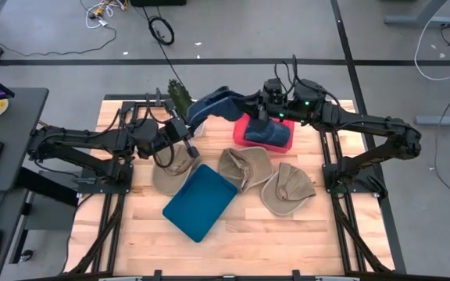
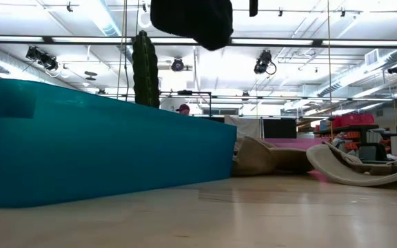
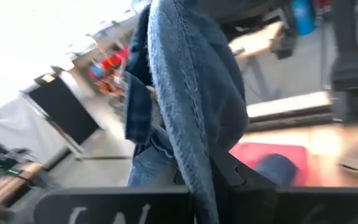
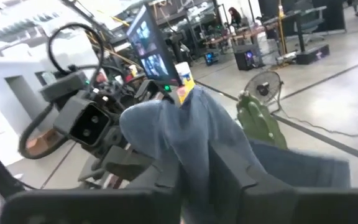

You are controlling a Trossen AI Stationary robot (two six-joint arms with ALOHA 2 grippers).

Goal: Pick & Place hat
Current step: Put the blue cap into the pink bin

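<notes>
Held hat: a blue denim hat (image 1: 213, 105) is carried in the air above the far middle of the surface (image 1: 287, 234); soft, faded fabric with a frayed edge is seen draped in folds, a darker panel on one side.
Left tool: the left tool (image 1: 187, 129) is closed on one end of the blue denim hat, near the far left part of the surface.
Right tool: the right tool (image 1: 250, 105) is clamped on the other end of the same hat, so the cloth is stretched between both tools.
Blue hats counted: two, the held one and a second blue hat (image 1: 272, 134) laid in the red bin (image 1: 244, 129) by the far edge.
Tan hats counted: three tan hats (image 1: 244, 168) are lying on the surface, one under the left arm, one at the centre, one toward the right edge.
Containers counted: one red bin and one teal tray (image 1: 199, 203), the tray set at an angle near the centre.
Other: one green cactus figure (image 1: 180, 95) is stood at the far edge.
</notes>
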